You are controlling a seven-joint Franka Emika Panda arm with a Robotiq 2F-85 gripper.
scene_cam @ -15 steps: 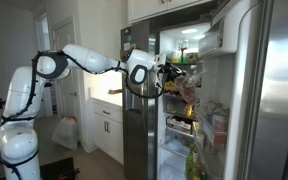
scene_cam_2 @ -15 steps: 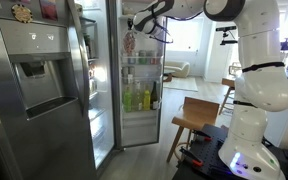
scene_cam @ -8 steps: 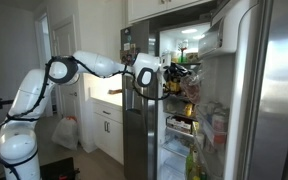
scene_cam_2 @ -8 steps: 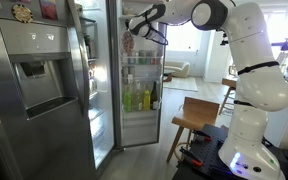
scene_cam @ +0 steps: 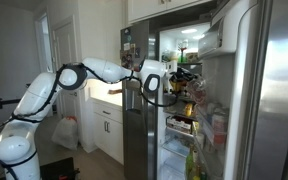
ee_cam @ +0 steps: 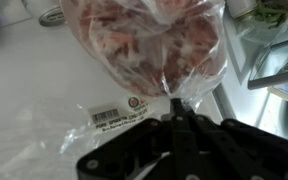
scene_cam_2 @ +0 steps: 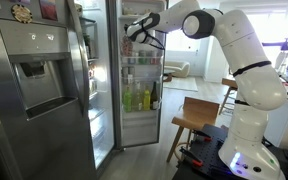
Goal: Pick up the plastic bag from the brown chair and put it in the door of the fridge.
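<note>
In the wrist view my gripper (ee_cam: 174, 112) is shut on the top of the clear plastic bag (ee_cam: 149, 45), which hangs below the fingers with reddish and pale contents showing through. In both exterior views the gripper (scene_cam: 176, 80) (scene_cam_2: 132, 30) reaches into the open fridge (scene_cam: 184, 60) at upper-shelf height. The fridge door (scene_cam_2: 142, 80) stands open with clear bins of bottles. The bag itself is hard to make out in the exterior views. The brown chair (scene_cam_2: 196, 115) stands empty beside my base.
A printed barcode label (ee_cam: 114, 115) lies on the loose plastic of the held bag. The narrow steel dispenser door (scene_cam_2: 34, 70) is close by. A larger white bag (scene_cam: 66, 130) lies on the floor by the cabinets.
The arm has stretched farther toward the fridge, carrying the gripper and bag deeper between the open doors.
</note>
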